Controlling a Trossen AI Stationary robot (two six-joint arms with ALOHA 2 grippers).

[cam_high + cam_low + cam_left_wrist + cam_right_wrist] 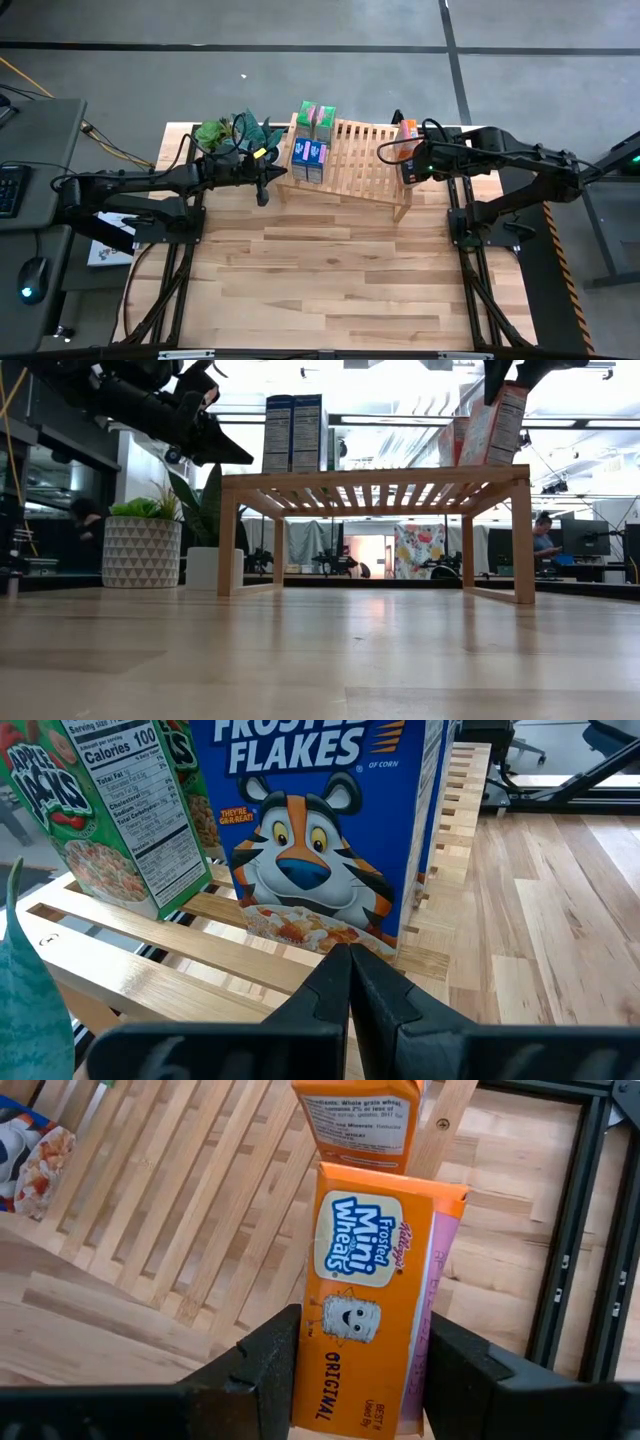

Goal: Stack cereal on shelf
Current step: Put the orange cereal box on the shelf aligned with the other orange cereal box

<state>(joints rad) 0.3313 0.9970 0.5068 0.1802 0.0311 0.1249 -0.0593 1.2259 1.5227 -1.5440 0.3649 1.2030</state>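
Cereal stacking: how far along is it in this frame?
Looks mostly done. Two green boxes and two blue boxes stand at one end of the shelf. One orange box already sits at the other end. In hand: the right gripper holds the last orange box over that end; placing it remains. The left gripper is shut, empty, near the blue boxes.

Two potted plants (232,131) stand at the counter's (330,280) far left corner, one in a patterned white pot (141,551). A person (543,536) sits at monitors beyond.
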